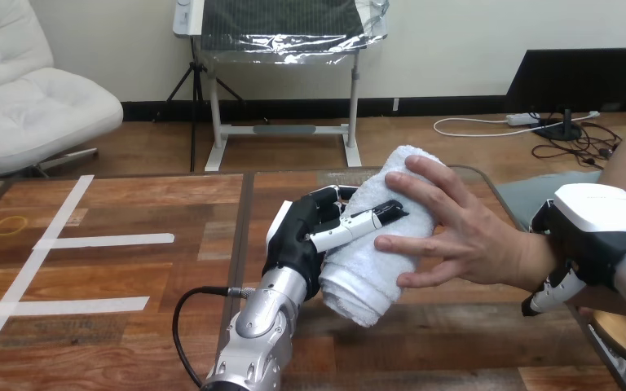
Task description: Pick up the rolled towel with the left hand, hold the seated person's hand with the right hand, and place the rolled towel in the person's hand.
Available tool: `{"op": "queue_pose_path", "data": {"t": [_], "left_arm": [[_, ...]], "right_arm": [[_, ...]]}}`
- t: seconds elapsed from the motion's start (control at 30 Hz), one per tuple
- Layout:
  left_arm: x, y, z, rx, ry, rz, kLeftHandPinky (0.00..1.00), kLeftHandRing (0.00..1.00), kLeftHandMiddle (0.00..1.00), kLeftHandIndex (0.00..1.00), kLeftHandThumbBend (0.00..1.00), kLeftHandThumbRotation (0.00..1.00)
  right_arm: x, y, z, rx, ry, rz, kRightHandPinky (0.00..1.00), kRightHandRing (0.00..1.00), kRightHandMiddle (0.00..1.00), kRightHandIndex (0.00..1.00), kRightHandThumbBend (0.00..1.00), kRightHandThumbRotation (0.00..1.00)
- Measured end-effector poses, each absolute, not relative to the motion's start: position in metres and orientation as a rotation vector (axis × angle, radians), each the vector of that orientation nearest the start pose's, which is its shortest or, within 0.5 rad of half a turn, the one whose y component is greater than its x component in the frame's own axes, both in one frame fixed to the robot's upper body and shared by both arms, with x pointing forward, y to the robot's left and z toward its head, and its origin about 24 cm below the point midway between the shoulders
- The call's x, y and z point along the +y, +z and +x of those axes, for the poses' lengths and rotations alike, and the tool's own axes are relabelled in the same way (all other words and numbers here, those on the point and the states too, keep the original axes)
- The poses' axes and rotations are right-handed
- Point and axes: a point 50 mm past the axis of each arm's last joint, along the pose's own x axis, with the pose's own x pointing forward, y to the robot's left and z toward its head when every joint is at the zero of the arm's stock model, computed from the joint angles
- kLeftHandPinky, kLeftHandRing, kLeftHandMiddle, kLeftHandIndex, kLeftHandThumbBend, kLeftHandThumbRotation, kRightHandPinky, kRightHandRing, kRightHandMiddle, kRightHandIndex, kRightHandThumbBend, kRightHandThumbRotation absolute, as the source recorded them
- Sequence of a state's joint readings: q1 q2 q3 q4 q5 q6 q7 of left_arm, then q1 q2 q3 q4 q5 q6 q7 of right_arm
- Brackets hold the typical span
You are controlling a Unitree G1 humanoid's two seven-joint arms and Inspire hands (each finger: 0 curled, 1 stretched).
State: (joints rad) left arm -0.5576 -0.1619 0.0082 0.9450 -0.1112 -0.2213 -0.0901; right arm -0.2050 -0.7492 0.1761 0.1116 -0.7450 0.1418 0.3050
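A white rolled towel (375, 244) lies slanted above the table's middle right. My left hand (306, 236) is shut on it from the left, its thumb across the roll's front. The person's hand (456, 232) comes in from the right and rests open on the towel's right side, fingers spread over the cloth. My right hand (595, 236) sits at the person's wrist, fingers curled under and round it.
The wooden table (130, 269) carries strips of white tape (106, 241) on its left half and a small yellow ring mark (10, 225) near the left edge. The table's right edge runs just beyond the person's forearm.
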Motion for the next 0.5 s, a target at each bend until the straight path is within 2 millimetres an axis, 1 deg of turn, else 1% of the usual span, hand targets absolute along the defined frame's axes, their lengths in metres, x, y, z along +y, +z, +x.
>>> {"op": "queue_pose_path", "data": {"t": [0.5], "left_arm": [[0.0497, 0.0062, 0.3233, 0.207, -0.291, -0.229, 0.25, 0.30, 0.37, 0.42, 0.72, 0.03]], "right_arm": [[-0.2627, 0.0880, 0.2868, 0.255, 0.213, -1.497, 0.12, 0.20, 0.29, 0.34, 0.75, 0.00]]}}
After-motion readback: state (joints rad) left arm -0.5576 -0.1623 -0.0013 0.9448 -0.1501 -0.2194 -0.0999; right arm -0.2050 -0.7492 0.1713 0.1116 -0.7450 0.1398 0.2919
